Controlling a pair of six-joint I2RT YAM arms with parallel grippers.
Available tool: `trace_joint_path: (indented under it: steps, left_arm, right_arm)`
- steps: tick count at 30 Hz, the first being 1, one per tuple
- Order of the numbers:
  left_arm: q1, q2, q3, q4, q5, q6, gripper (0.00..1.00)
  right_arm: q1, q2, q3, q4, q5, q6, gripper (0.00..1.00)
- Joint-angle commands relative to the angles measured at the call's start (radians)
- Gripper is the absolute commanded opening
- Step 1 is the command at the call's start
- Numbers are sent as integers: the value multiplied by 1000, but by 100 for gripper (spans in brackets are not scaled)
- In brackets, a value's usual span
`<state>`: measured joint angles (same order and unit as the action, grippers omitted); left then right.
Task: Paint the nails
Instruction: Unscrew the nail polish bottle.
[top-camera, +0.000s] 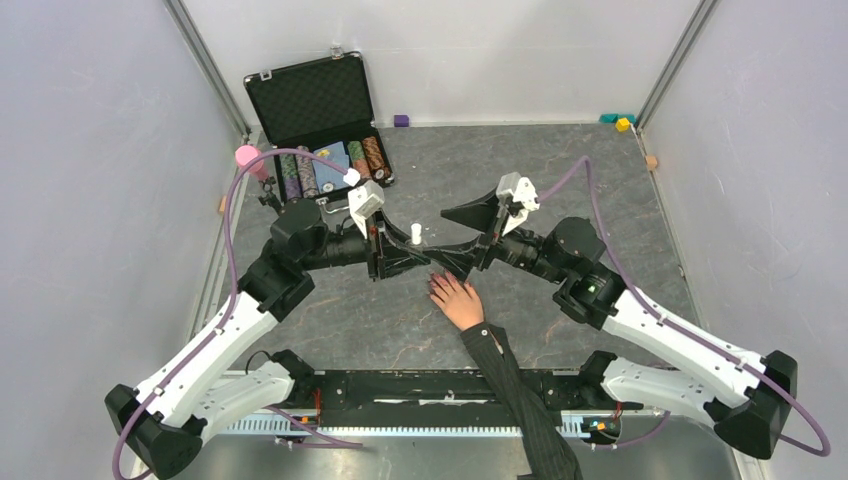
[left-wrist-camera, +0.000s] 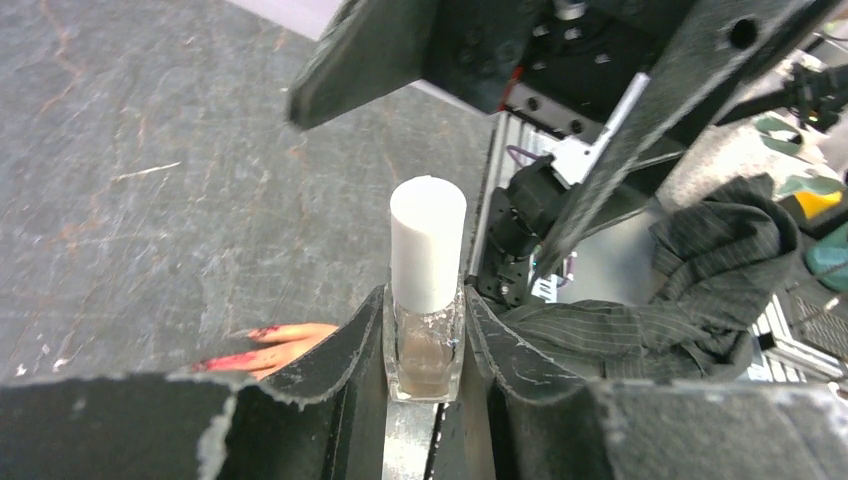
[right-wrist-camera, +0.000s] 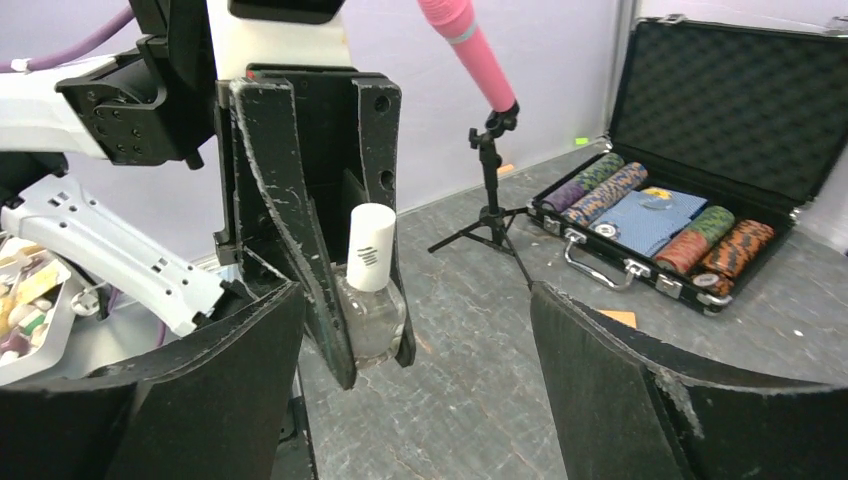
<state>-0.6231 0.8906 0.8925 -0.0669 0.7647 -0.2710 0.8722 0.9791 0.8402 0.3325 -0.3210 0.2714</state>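
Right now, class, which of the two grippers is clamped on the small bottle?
The left gripper: its jaws press both sides of the clear, white-capped bottle, while the right gripper stands wide open, holding nothing.

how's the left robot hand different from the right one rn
The left hand is shut on the clear bottle, clamping its glass body with the white cap upright. The right hand stands wide open and holds nothing. The left hand's fingers sit close together, while the right hand's are far apart. Both are black two-finger hands, facing each other close to the person's red nails.
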Motion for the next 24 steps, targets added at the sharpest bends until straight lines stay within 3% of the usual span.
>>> trace_joint_path:
  steps: [1,8,24]
  left_arm:
    - [3,10,38,-39,-117,19,2]
    - [3,19,49,-83,-201,25,2]
    - [3,60,70,-128,-232,18,2]
  right_arm:
    - [1,-47,16,-43,95,9,87]
    - [1,11,91,-113,193,79,80]
    - [2,111,169,-123,107,146,52]
